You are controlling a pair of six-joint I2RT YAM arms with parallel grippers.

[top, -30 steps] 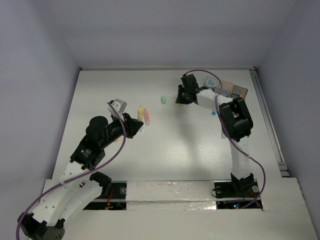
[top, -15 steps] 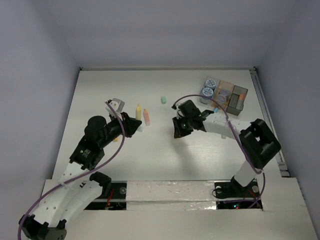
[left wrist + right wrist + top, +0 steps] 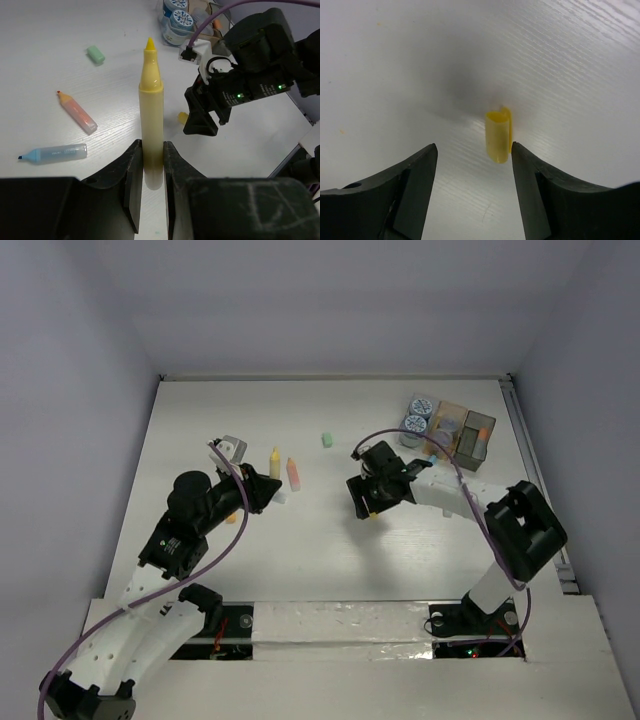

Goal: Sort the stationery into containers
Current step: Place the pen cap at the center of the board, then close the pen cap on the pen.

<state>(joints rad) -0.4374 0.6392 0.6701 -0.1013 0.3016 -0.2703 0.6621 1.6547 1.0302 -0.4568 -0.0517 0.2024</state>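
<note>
My left gripper (image 3: pixel 151 150) is shut on a yellow marker (image 3: pixel 151 100), uncapped and sticking straight out past the fingers; from above the left gripper (image 3: pixel 262 490) is left of centre. On the table beside it lie an orange marker (image 3: pixel 77 112), a blue marker (image 3: pixel 52 153) and a green eraser bit (image 3: pixel 326 439). My right gripper (image 3: pixel 473 150) is open low over the table, with a small yellow cap (image 3: pixel 498 136) lying between its fingers, close to the right one. From above, the right gripper (image 3: pixel 362 506) is near the table's middle.
Two patterned rolls (image 3: pixel 416 416) stand at the back right beside the amber container (image 3: pixel 447 423) and the grey container (image 3: pixel 474 435), each with items inside. A small grey camera sits on the left arm's wrist. The two grippers are well apart.
The right arm swung from beside the rolls back to the table's middle, and its jaws opened around the yellow cap. The left gripper kept still with the yellow marker.
</note>
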